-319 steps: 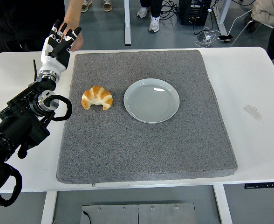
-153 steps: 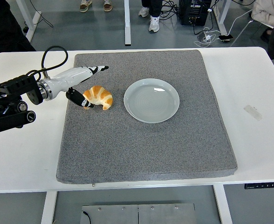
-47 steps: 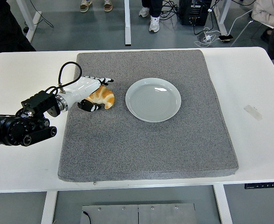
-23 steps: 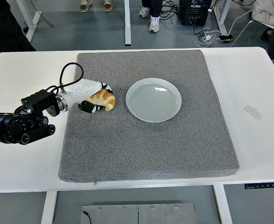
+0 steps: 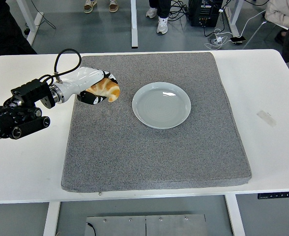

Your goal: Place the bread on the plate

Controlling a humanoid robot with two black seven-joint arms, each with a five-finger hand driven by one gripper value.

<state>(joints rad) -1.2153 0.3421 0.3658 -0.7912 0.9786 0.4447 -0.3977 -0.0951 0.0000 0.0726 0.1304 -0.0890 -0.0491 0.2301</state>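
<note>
Fingers (image 5: 96, 97) of the left hand (image 5: 89, 84) are curling around one croissant (image 5: 105, 88), the white shell of the hand covering its top while dark fingertips are wrapping in from below and behind. One piece of bread is showing, golden brown with a paler end pointing toward the plate (image 5: 161, 104). It is sitting at the left part of the grey mat (image 5: 159, 157), just left of the plate and apart from it; whether it is resting on the mat or is raised slightly above it cannot be told from this height. One plate is lying on the mat, round, pale grey-blue, glossy and bare, a little right of the mat's middle. One black arm (image 5: 16, 118) is reaching in from the left edge, with a black cable (image 5: 61, 57) looping above the wrist. A single thick, speckled mat is covering most of the white worktop (image 5: 274, 88), leaving bare strips on both sides. One small pale strip of tape (image 5: 267, 117) is lying on the right strip of the worktop. Beyond the far edge a grey floor (image 5: 61, 29) is showing, with white desk legs, cables, a black box and the shoes of people standing there.
</note>
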